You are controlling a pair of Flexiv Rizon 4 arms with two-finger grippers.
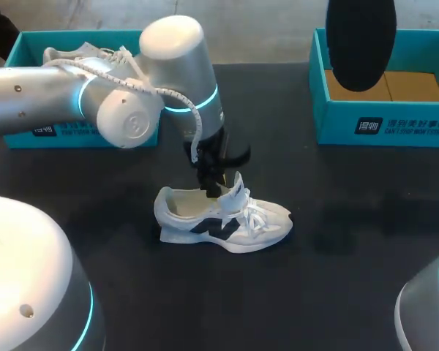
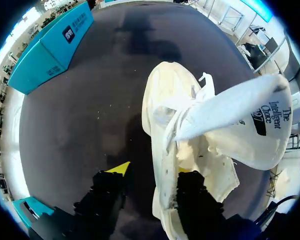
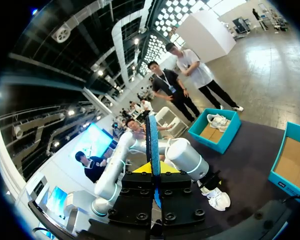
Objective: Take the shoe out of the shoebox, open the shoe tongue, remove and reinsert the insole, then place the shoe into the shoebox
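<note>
**Shoe** (image 1: 227, 223): white with dark side marking, lying on the dark worktop (image 1: 336, 278) near the middle, toe to the right, outside both boxes.

**Tongue** (image 1: 238, 186): stands up. The left wrist view shows it (image 2: 230, 107) pulled far over to the side, with the shoe (image 2: 165, 115) open beneath it.

**Left gripper** (image 1: 211, 186): at the shoe's opening. The head view partly hides its fingers. In the left wrist view the gripper (image 2: 152, 170) has its jaws spread, one finger inside the shoe and one outside, with the side wall between them and a gap on the outer side.

**Insole** (image 1: 361, 44): in the head view a dark oval, held high, covering part of the far-right shoebox (image 1: 384, 121).

**Right gripper** (image 3: 152, 172): seen only in the right wrist view, jaws pressed together on the insole (image 3: 151, 140), which shows edge-on.

**Far-left shoebox** (image 1: 29, 44): teal, partly covered by the left arm, holding a second shoe (image 1: 73, 53).

**Far-right shoebox**: shows a brown cardboard floor.

**Right wrist view**: the shoe (image 3: 219, 200) is small and its details are unclear.
</note>
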